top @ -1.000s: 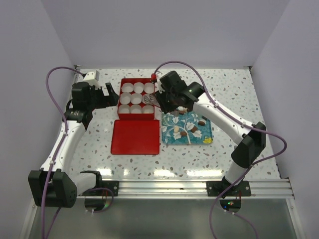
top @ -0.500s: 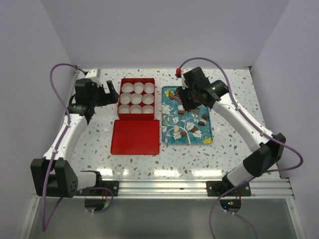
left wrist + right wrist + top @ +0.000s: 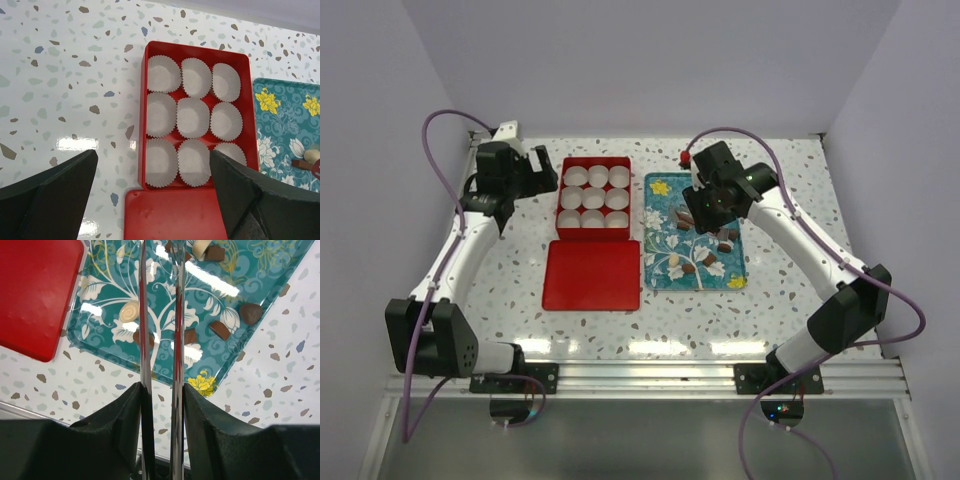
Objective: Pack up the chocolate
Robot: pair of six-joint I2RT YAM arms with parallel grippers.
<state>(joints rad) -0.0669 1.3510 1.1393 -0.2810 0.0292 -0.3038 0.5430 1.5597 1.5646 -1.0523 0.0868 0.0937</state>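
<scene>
Several small chocolate pieces [image 3: 250, 313], dark brown and cream [image 3: 129, 311], lie on the teal flowered tray [image 3: 665, 190]. My right gripper [image 3: 161, 390] is shut on a pair of shiny metal tongs [image 3: 177, 315]. The tong blades reach out over the tray towards a cream and a brown piece [image 3: 202, 246] near its middle, with nothing seen between them. In the top view the right gripper [image 3: 698, 212] hovers above the tray's far half. My left gripper [image 3: 152, 165] is open and holds nothing, above the table left of the red box [image 3: 252, 130].
The red box [image 3: 592, 198] holds several white paper cups [image 3: 192, 117], all showing no contents. Its flat red lid [image 3: 592, 274] lies just in front of it, left of the tray. Speckled table surrounds both, with purple walls at the back and sides.
My right arm has swung right, from the red box's right edge to above the tray. The left gripper has moved a little towards the back wall.
</scene>
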